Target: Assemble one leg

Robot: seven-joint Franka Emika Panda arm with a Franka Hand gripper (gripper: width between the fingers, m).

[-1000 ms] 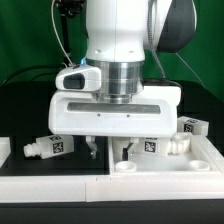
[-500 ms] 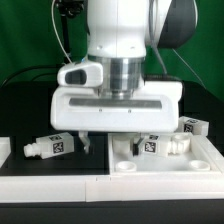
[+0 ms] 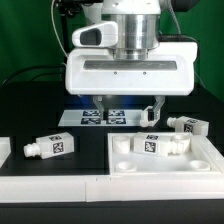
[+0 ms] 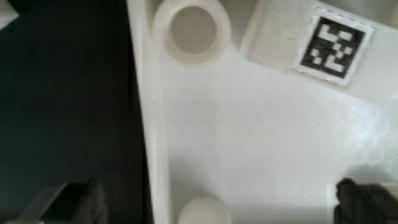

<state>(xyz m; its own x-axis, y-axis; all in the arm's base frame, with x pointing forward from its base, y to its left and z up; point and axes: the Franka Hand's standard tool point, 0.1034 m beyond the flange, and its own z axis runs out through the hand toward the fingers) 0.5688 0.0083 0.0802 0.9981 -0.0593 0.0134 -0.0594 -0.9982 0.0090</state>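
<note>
My gripper (image 3: 127, 108) hangs open and empty above the left part of the big flat white panel (image 3: 190, 166) with round holes. One leg (image 3: 52, 146) lies on the table at the exterior view's left. A second leg (image 3: 160, 144) lies on the panel. A third leg (image 3: 190, 126) lies at the right, behind the panel. In the wrist view the gripper (image 4: 222, 205) is above the panel (image 4: 267, 130), its dark fingertips (image 4: 370, 200) wide apart, with a round hole (image 4: 192, 30) and a square tag (image 4: 334, 48) in sight. The second leg carries that tag.
The marker board (image 3: 105, 117) lies flat on the table behind the gripper. A white raised rim (image 3: 50, 186) runs along the table's front edge. Green backdrop and cables stand behind the arm.
The gripper has risen from the panel's left end and moved toward the exterior view's right. Its fingers now stand wider apart. The legs and the panel have not moved.
</note>
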